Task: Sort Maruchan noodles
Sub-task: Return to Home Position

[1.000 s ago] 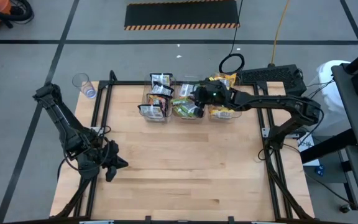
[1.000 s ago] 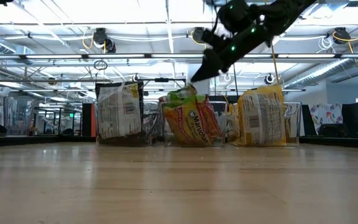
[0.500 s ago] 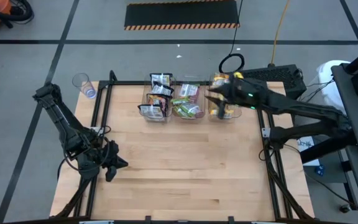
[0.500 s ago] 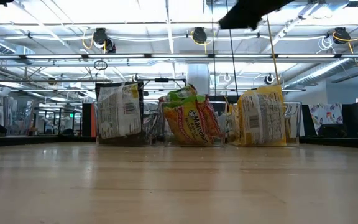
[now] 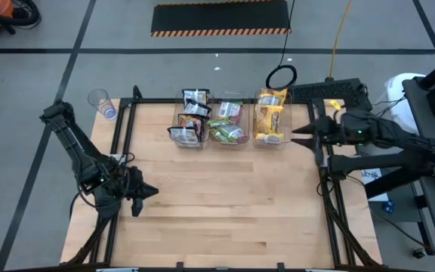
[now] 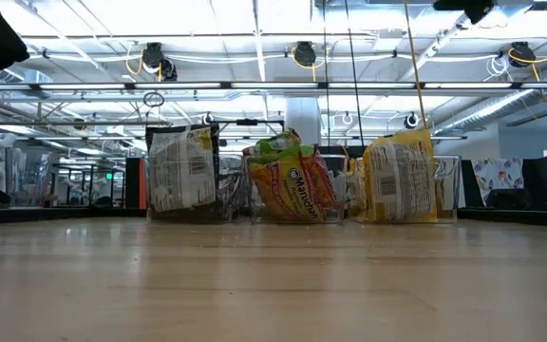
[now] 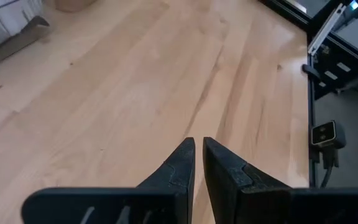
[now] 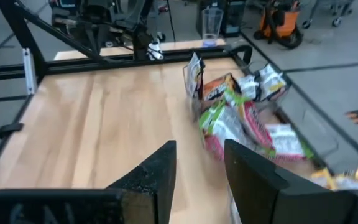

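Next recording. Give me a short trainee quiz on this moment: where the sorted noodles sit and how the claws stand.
1. Multiple choice: seen from above, where do the yellow packs sit relative to the green packs? A) on their left B) on their right C) stacked on top
2. True or false: the right claw is open and holds nothing.
3. Fill in: the left claw has its fingers ____ (open or shut).
Key: 1 B; 2 true; 3 shut.
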Controlling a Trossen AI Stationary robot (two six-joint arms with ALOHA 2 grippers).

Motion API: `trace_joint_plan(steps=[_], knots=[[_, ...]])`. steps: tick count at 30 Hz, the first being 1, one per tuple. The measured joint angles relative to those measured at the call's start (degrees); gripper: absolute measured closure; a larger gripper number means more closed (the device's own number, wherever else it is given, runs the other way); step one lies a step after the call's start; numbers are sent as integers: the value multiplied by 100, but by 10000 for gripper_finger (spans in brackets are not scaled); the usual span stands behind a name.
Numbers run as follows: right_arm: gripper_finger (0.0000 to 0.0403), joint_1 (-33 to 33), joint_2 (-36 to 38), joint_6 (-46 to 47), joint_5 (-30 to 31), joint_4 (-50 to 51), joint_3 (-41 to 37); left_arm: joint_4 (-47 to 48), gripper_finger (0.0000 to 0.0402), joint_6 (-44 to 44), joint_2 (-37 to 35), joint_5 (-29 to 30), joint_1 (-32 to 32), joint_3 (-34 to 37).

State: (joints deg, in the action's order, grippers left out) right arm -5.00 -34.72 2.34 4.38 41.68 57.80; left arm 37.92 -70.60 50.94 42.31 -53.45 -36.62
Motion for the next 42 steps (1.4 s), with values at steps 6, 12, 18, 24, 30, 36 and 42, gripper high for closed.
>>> trace_joint_plan(steps=[6,12,18,24,30,36,42], knots=[[275,36,299,545,2,456,2,-104,364,-19,0,-51,0,0],[275,35,284,687,-11,440,4,-201,364,-406,0,-118,0,0],[275,35,284,930,-7,217,4,-210,364,-414,0,-378,0,0],[275,35,284,899,-9,141,4,-219,364,-493,0,-381,0,0],[275,35,284,892,-5,143,4,-219,364,80,0,-383,0,0],[275,35,284,887,-2,143,4,-219,364,571,0,-385,0,0],[275,35,284,895,-3,143,4,-219,364,771,0,-385,0,0]])
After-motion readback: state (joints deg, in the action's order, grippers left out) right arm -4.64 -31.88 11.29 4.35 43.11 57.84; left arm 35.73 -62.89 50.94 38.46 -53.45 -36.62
